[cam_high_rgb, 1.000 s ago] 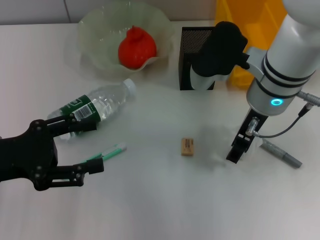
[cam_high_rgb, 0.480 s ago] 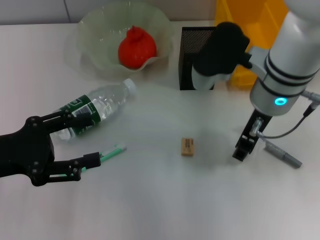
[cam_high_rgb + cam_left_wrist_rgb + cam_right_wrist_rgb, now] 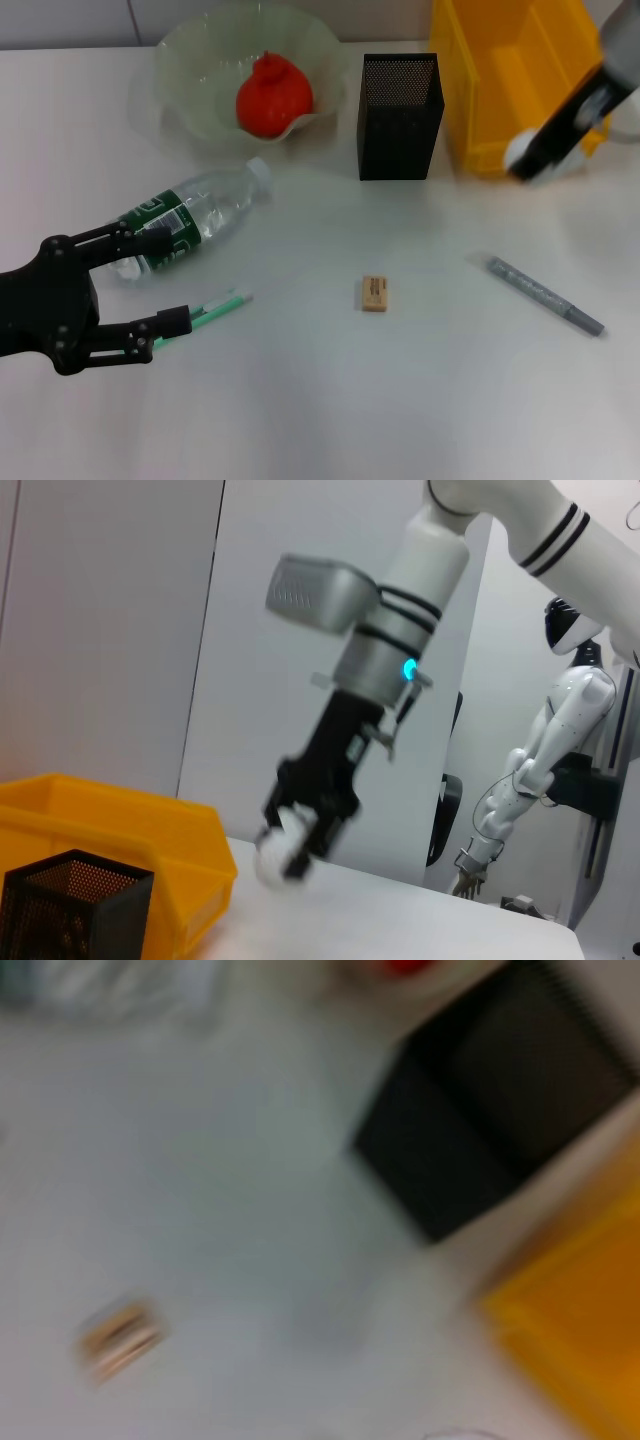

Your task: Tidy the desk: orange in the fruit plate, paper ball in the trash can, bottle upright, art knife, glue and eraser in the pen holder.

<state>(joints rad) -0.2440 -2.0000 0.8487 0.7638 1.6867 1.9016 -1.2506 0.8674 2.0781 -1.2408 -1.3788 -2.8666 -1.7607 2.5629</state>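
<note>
Right pincer (image 3: 527, 160), at the right edge of the head view, is clamped on a crumpled white paper ball (image 3: 521, 152) just at the front wall of the yellow plastic bin (image 3: 480, 90) that serves as trash can; the left wrist view shows the same ball (image 3: 278, 854) pinched between the dark fingers. Left pincer (image 3: 150, 295) hovers at lower left with its fingers apart, near the lying clear plastic bottle with green label (image 3: 185, 218) and the green-and-white art knife (image 3: 215, 306).

An orange-red fruit (image 3: 272, 95) already sits in the translucent scalloped plate (image 3: 180, 60). A tan eraser (image 3: 375, 293) and a grey pen-shaped stick (image 3: 545, 295) lie on the white desk (image 3: 320, 400), while the black mesh pen holder (image 3: 400, 115) stands in the upper middle.

The risk, as I judge it: the ball sits over the bin's near wall, not its hollow, so letting go now could drop it onto the desk.
</note>
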